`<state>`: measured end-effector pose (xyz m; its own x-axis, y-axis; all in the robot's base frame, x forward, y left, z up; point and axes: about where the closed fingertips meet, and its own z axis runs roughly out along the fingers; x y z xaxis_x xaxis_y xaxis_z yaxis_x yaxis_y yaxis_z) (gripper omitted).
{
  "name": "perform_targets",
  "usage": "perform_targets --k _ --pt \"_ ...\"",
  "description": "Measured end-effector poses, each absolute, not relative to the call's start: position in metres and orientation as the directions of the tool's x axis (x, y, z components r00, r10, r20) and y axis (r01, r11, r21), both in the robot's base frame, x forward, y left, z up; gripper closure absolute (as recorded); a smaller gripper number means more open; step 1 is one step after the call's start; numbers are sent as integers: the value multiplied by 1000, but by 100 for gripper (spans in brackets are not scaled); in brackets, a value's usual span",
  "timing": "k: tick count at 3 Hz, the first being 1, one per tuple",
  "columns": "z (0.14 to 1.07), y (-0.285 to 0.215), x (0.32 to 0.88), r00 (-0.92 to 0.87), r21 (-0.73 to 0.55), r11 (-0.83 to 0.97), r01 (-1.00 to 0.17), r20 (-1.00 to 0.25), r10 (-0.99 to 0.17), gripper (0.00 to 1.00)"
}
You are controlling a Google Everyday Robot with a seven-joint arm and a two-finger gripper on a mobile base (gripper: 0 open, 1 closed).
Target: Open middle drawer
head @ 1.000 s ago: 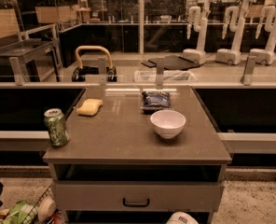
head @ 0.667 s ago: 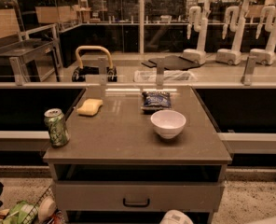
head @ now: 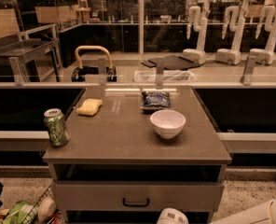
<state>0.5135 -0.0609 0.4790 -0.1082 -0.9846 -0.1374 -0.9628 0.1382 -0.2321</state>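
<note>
The middle drawer (head: 138, 196) is a wide grey front under a dark open recess (head: 138, 172) in the cabinet. It looks closed, with a small black curved pull handle (head: 136, 202) at its centre. My gripper (head: 172, 217) shows only as a white rounded part at the bottom edge, just below and right of the handle. My white arm (head: 257, 213) comes in from the bottom right corner.
On the cabinet's top (head: 128, 139) stand a green soda can (head: 56, 127), a yellow sponge (head: 89, 107), a blue chip bag (head: 155, 100) and a white bowl (head: 168, 123). A wire basket with items (head: 21, 213) sits on the floor at lower left. A rail and glass partition run behind.
My gripper has crept down and to the left along the bottom edge, closer to the drawer handle. More of my arm now shows at the bottom right. The drawer has not moved.
</note>
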Motion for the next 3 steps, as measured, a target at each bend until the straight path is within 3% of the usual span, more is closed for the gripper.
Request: perform_targets --k 3 --pt "432 -57 572 -64 -307 82 -948 -68 -996 0"
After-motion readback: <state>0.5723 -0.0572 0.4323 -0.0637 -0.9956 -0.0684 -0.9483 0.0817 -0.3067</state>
